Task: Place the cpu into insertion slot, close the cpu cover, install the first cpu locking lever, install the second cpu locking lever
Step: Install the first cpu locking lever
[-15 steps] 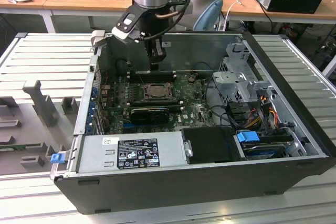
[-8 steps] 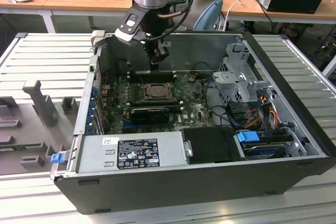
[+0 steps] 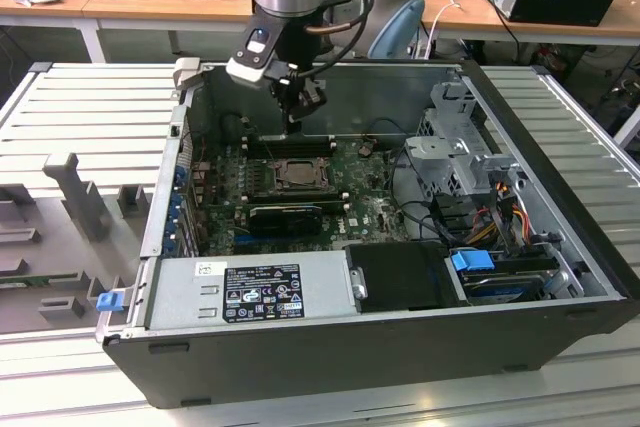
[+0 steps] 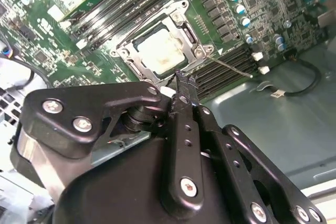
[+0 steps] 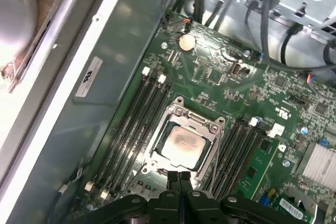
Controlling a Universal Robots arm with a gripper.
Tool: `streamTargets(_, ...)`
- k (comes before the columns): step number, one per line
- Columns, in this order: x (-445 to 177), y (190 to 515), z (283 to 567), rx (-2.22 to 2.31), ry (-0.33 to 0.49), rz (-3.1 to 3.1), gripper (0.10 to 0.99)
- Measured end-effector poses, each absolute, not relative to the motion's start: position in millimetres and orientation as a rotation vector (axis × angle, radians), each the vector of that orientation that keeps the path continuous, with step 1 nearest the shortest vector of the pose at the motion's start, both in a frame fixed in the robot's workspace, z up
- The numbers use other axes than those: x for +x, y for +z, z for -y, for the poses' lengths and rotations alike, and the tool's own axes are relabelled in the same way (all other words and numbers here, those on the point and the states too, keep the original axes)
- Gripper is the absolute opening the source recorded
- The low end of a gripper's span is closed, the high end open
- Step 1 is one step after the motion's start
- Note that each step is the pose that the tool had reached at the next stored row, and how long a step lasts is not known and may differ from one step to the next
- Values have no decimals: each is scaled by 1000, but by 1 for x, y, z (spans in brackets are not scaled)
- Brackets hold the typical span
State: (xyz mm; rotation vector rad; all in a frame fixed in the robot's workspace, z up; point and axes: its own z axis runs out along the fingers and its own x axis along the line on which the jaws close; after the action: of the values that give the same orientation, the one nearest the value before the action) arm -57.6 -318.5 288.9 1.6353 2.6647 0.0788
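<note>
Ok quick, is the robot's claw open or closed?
Gripper: closed, fingers pressed together, nothing between them, tips near the edge of the cpu cover.

Exterior view: bright, even room light; soft shadow inside the computer case (image 3: pixel 400 97). Second wrist view: glare whitens the cpu (image 4: pixel 160 51) face. First wrist view: overexposed patch beyond the case wall.

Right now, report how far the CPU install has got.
Done: the cpu sits in the insertion slot with the cpu cover down over it. In hand: the shut end effector is at the slot's edge. Left: one locking lever juts out, seemingly unlatched; the other I cannot judge.
</note>
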Motion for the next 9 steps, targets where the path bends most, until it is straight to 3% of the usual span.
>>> streamTargets(9,-58,289,319,1480,80,-2757,106)
